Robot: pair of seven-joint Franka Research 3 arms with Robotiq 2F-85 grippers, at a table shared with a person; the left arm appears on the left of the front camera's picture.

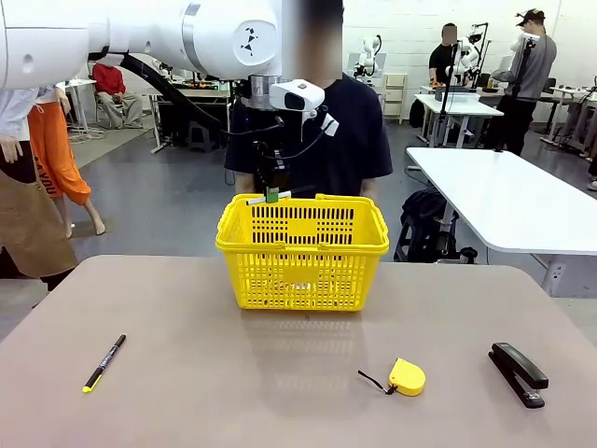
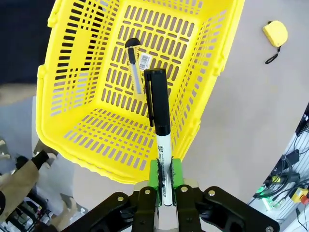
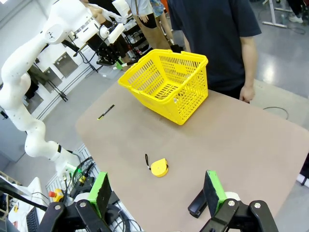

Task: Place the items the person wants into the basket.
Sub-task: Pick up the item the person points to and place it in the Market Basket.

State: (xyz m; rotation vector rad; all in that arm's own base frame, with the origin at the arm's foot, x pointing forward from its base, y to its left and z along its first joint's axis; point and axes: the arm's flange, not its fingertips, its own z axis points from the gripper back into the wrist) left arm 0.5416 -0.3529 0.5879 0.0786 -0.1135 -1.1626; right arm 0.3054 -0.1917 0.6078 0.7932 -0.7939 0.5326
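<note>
From the front, my left gripper [image 1: 271, 193] hangs over the far rim of the basket [image 1: 303, 266], so I should centre it over the floor before letting go. Through the left wrist, it is clamped on the marker [image 2: 159, 116], cap pointing over the utility knife [image 2: 135, 67] inside. The right wrist shows my right gripper [image 3: 157, 193] spread wide above the bench [image 3: 251, 140], the pen [image 3: 105, 112] well apart.

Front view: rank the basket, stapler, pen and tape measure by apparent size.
1. Yellow basket, clearly largest.
2. Black stapler.
3. Black pen: nearly the stapler's length, far thinner, so close call.
4. Yellow tape measure, shortest.
</note>
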